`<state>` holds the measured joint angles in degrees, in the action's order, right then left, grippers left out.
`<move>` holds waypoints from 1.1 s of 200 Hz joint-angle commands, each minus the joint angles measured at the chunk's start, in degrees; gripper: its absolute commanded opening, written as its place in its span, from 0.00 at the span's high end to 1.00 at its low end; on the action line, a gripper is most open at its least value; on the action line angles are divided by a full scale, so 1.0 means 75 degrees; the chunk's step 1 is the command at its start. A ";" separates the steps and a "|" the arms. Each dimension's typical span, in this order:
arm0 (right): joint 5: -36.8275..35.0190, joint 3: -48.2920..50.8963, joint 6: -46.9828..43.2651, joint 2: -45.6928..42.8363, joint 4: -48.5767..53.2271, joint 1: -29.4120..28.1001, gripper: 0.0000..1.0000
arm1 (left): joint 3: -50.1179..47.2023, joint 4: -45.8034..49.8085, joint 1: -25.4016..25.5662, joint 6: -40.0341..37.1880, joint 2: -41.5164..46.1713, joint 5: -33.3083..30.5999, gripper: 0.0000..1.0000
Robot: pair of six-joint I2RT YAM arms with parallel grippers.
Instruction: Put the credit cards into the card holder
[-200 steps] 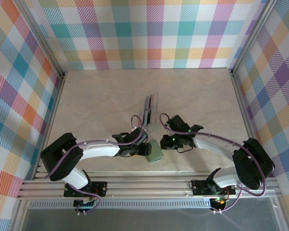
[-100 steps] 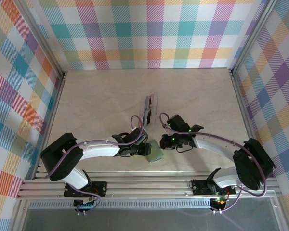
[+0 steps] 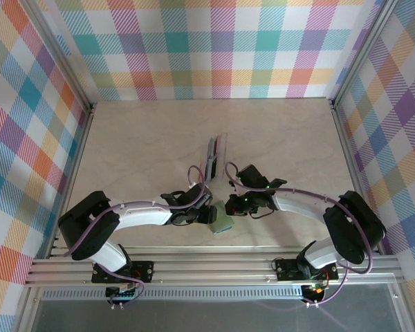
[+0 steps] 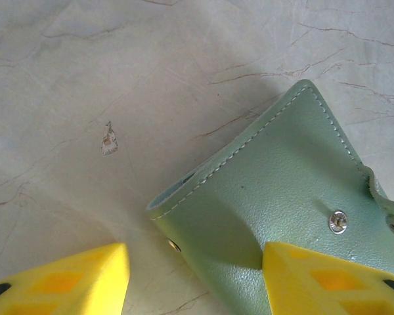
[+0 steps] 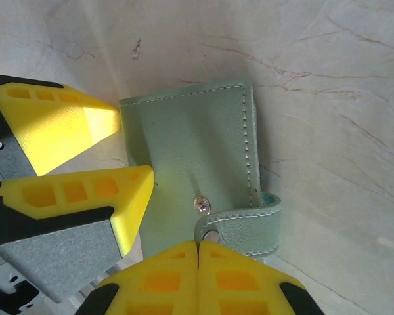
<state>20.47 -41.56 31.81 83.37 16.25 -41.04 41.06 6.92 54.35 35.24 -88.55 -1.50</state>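
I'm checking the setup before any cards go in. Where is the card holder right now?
From above, the card holder lies at the table's near centre, between the left gripper and the right gripper.

A pale beige desk (image 3: 138, 138) with thin brownish marble veins fills the floor of the enclosure. Pastel checked panels (image 3: 214, 48) wall it in on 3 sides, joined by aluminium posts at the 2 back corners. A clear plastic tray (image 3: 223, 147) stands near the desk's middle. A ribbed aluminium rail (image 3: 214, 266) runs along the near edge. One small pale chip (image 4: 108, 139) marks the desk's surface.
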 commanded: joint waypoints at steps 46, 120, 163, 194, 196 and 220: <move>0.0586 -0.0250 -0.0161 0.0411 -0.0304 -0.0001 1.00 | -0.0155 -0.0261 0.0054 -0.0078 -0.0140 0.0071 0.44; 0.0692 -0.0372 -0.0105 0.0614 -0.0393 -0.0013 1.00 | -0.0178 -0.0428 0.0063 -0.0089 -0.0239 0.0128 0.44; 0.0768 -0.0384 -0.0139 0.0763 -0.0383 -0.0025 1.00 | -0.0172 -0.0488 0.0055 -0.0093 -0.0296 0.0156 0.44; 0.0834 -0.0367 -0.0156 0.0948 -0.0375 -0.0115 1.00 | -0.0148 -0.0512 0.0054 -0.0100 -0.0349 0.0187 0.44; 0.0836 -0.0368 -0.0153 0.0961 -0.0371 -0.0123 1.00 | -0.0147 -0.0512 0.0054 -0.0095 -0.0361 0.0188 0.44; 0.0833 -0.0400 -0.0171 0.1041 -0.0316 -0.0171 1.00 | -0.0111 -0.0518 0.0054 -0.0103 -0.0386 0.0199 0.44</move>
<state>24.80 -43.46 31.81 89.60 14.22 -41.23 40.95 6.26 54.35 35.07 -88.88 -1.50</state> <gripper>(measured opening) 0.044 0.560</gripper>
